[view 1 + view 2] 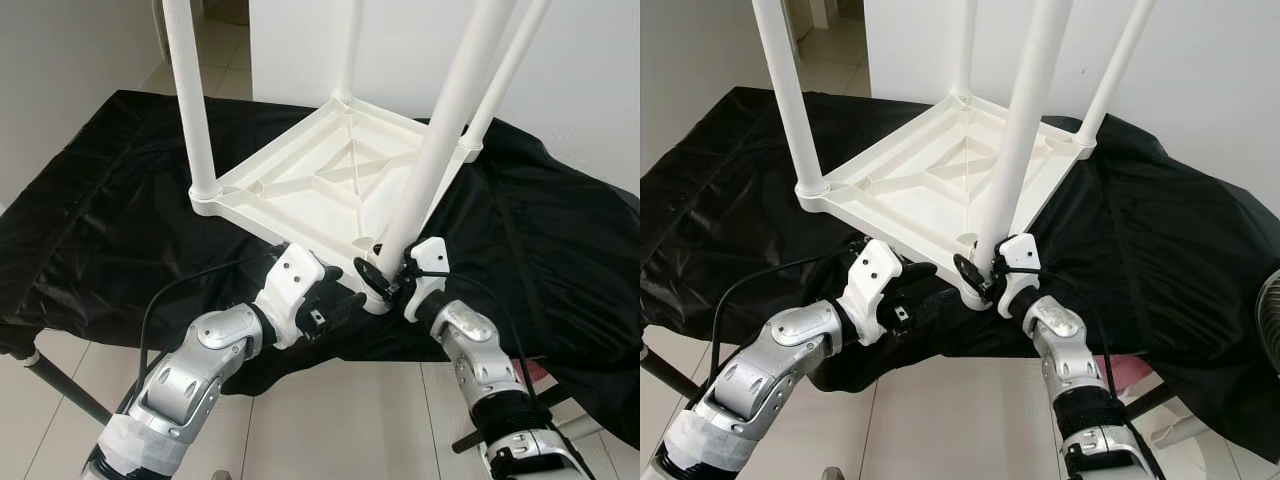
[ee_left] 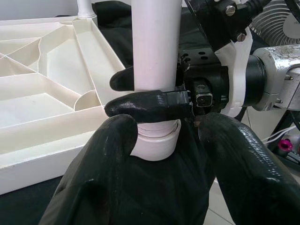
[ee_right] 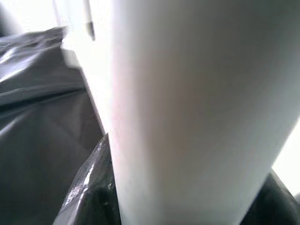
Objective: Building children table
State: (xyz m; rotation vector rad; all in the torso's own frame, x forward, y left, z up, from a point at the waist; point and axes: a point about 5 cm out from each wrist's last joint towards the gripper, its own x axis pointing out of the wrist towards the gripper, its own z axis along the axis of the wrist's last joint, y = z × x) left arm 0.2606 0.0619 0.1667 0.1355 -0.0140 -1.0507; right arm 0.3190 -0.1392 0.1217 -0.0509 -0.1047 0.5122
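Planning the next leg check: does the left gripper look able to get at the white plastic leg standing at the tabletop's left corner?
Probably yes. The left gripper is open and free by the near corner, and the left-corner white plastic leg stands unobstructed over the black cloth, though it would be a stretch.

Head views were bright, even daylight, sharp throughout. Black sheet [image 1: 90, 220] showed soft sheen left of the white tabletop [image 1: 330, 175], shadows weak. Right wrist view was blurred: leg [image 3: 201, 112] too close, out of focus, blown-out white beside it. Left wrist view was sharp.
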